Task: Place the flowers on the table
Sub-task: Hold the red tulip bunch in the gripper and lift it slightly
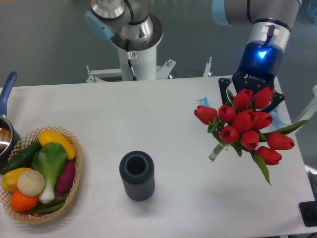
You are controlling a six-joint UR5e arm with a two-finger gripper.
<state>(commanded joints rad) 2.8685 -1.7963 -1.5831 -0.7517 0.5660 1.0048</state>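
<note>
Looking at your gripper (251, 96), the flowers (245, 124) sit right under it toward six o'clock, hiding its grip above the table (148, 119).

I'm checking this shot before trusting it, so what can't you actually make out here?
- Gripper fingertips and grip: hidden behind the flowers, camera view.
- Tulip stems: mostly covered by the blooms.
- Whether the bunch touches the table: cannot tell.
- Pot at left: cut off by the frame edge.
- Vase interior: too dark to see.

The gripper (251, 97) body carries the brand name "ROBOTIQ"
</note>
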